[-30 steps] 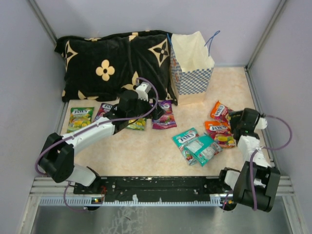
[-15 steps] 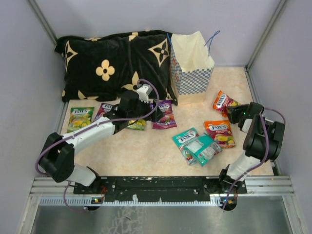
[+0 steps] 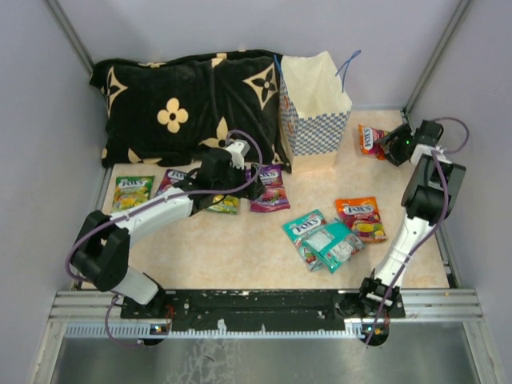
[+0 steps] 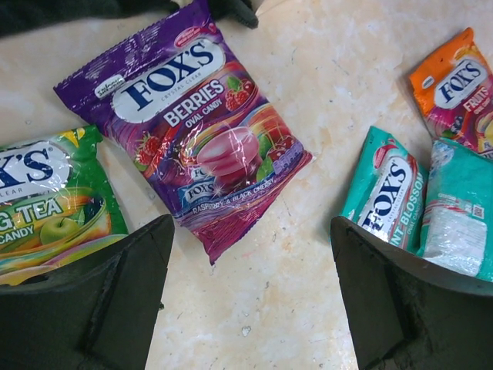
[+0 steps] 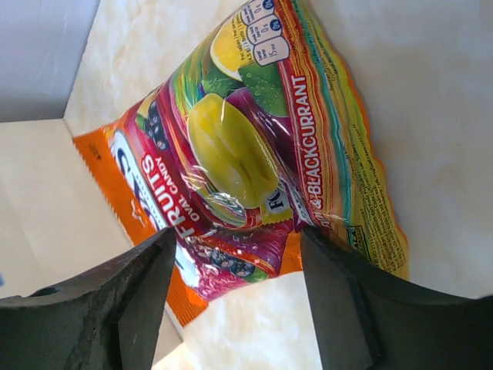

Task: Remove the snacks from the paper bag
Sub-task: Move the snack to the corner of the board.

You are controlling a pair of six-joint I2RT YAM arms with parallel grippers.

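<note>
Glossy, crinkled film on the snacks point(image 4: 200, 146); paper bag point(image 3: 314, 132) matt paper; cushion point(image 3: 184, 104) velvety cloth; tabletop point(image 3: 240, 248) smooth.

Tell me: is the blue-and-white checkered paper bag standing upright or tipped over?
Upright. The blue-and-white checkered paper bag stands on its base, its mouth open upward, cream inside showing.

Overhead camera looks down from behind both bases point(image 3: 144, 298); wrist cameras look closely past their fingers point(image 4: 92, 308) at snacks point(image 4: 192, 139) shared overhead.

cushion point(image 3: 160, 88) left of paper bag point(image 3: 314, 132) | snacks point(image 3: 270, 190) before both | one snack point(image 3: 371, 140) right of bag
</note>
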